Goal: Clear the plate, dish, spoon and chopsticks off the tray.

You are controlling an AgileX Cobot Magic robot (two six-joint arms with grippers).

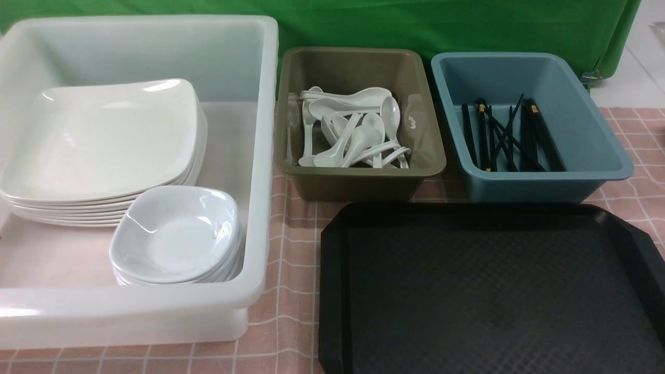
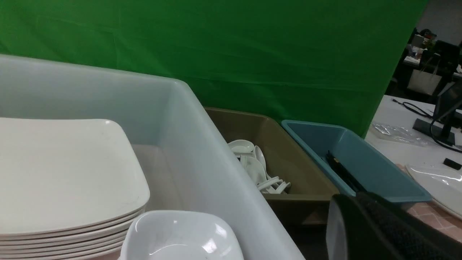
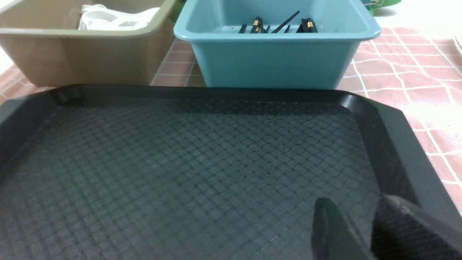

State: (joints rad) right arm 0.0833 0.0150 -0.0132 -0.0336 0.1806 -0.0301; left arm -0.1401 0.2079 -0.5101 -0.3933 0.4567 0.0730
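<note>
Front view: your tray (image 1: pixel 488 291) sat just before the blue tub (image 1: pixel 530 124). Right gripper (image 3: pixel 361 231) hung partly open, empty; left gripper (image 2: pixel 361 224) shut, empty.

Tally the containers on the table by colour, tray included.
White tub: 1
Olive tub: 1
Blue tub: 1
Black tray: 1
Total: 4
</note>
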